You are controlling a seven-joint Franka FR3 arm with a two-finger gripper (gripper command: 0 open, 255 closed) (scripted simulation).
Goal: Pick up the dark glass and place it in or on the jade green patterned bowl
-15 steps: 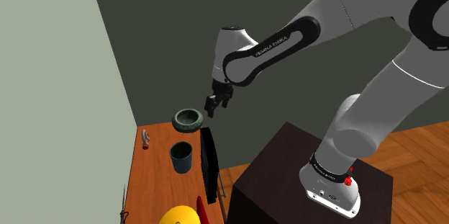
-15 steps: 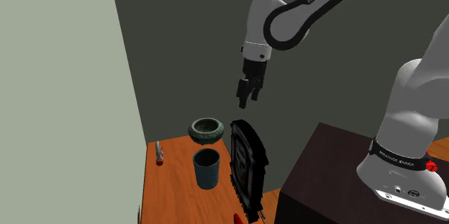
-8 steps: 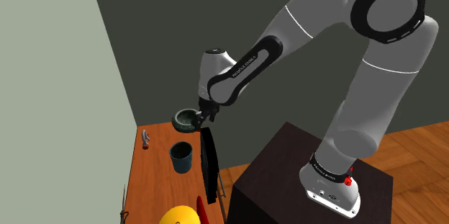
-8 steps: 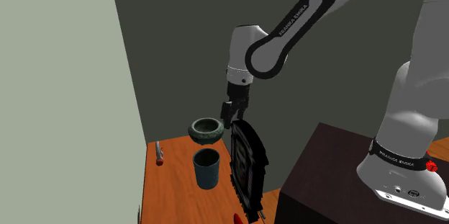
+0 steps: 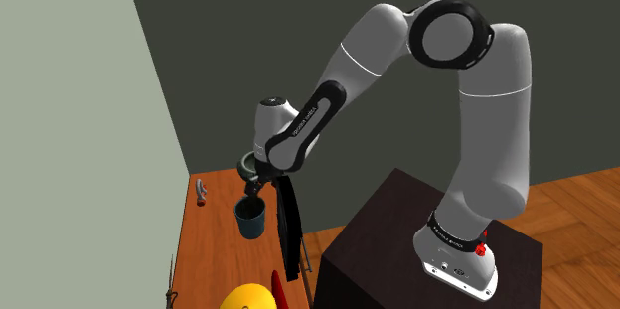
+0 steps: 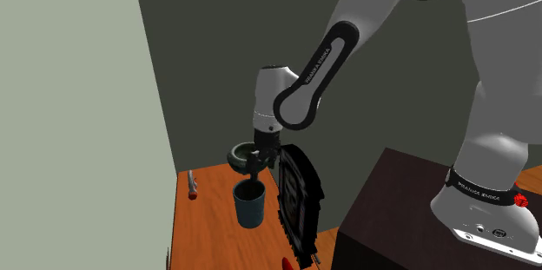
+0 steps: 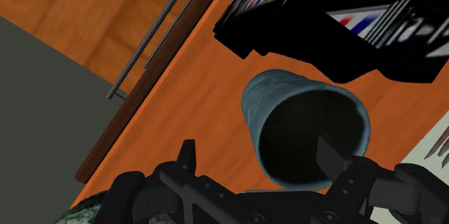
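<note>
Hovering end effector (image 6: 254, 170): spread open, gripping nothing, just above the dark glass (image 6: 249, 205).
Dark glass: upright on the table (image 6: 208, 233), lower centre of the second exterior view.
Green patterned bowl (image 6: 238, 157): just behind the dark glass, partly hidden.
Table: orange wood.

the words "franka emika" are printed in white on the dark band of the forearm (image 6: 323, 51), and they are repeated on the dark ring (image 6: 480, 195) at the foot of the arm. in the shoulder view the forearm's lettering is too small to be read. on the black object (image 7: 338, 28), red, white and blue marks are seen, but no letters can be made out.
</note>
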